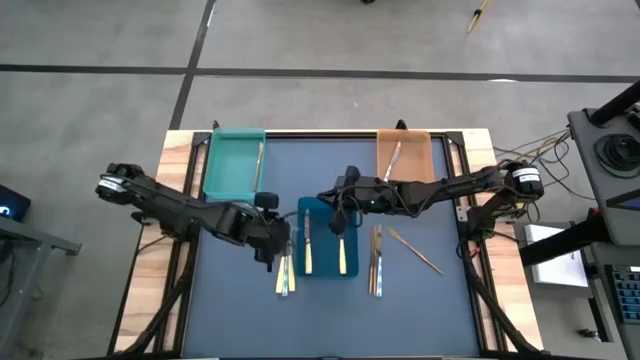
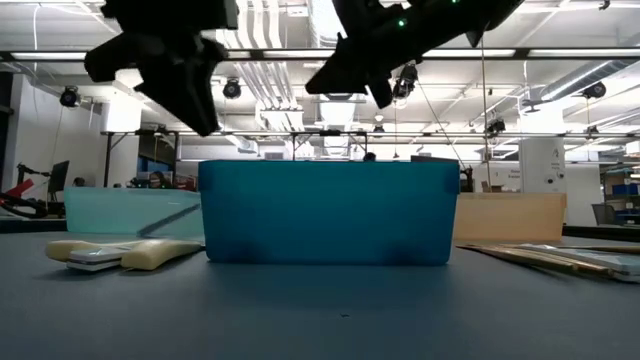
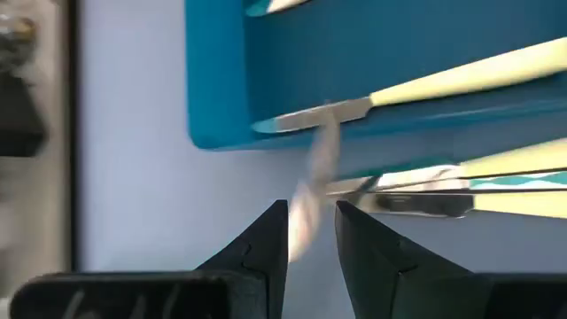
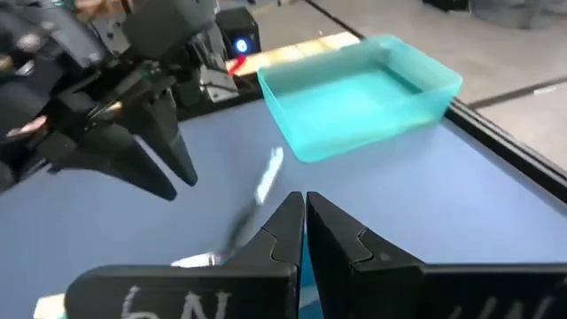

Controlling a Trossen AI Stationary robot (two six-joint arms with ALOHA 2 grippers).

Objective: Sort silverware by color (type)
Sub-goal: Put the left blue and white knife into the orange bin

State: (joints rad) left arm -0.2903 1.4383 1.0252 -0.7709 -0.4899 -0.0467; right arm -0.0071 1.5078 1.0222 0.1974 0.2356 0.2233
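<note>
Sorting is partway done, as we judge it. The blue tray [image 1: 328, 236] at the counter's [image 1: 240, 310] middle holds two cream-handled pieces [image 1: 308, 250], the orange tray [image 1: 404, 156] holds one utensil [image 1: 393, 158], and a slim piece [image 1: 261, 160] lies along the teal tray's [image 1: 233, 160] right edge. Still loose on the counter are a small bunch [image 1: 284, 275] just left of the blue tray, a bunch [image 1: 375, 262] to its right, and one gold-tan piece [image 1: 415, 250] lying slantwise beyond that.

Our left gripper [image 1: 270, 252] reaches in high above the left bunch, near the blue tray's left wall. Its jaws stand a little apart, with a blurred silver utensil [image 3: 312, 190] in line with the gap; we cannot tell if it is gripped.

Our right gripper [image 1: 337, 226] stretches across from the right and hangs over the blue tray, jaws closed and holding nothing that we can see.
</note>
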